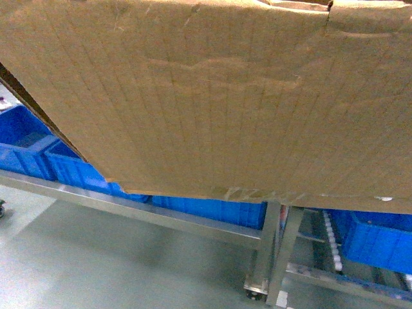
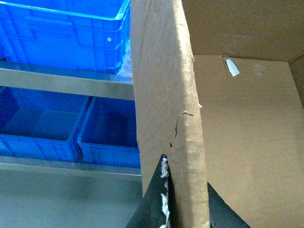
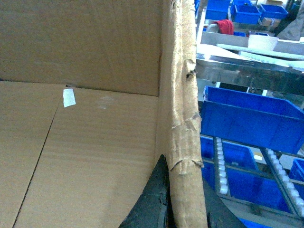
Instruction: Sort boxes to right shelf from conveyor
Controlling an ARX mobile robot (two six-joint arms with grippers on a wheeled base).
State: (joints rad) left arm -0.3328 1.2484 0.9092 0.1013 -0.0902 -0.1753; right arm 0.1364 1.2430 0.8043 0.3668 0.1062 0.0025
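Note:
A big brown cardboard box hangs tilted in front of the head camera and hides both arms there. In the left wrist view my left gripper is shut on the box's ragged side wall, one black finger on each face. My right gripper is likewise shut on the opposite wall. A small white sticker lies on the box's inner floor. The right shelf, a shiny steel rack with white roller lanes, stands just beyond and below the box. The conveyor is out of view.
Blue plastic crates sit on the rack's levels. A castor wheel and steel uprights stand at the lower middle. Grey floor lies in front of the rack. More blue bins and a red item sit farther back.

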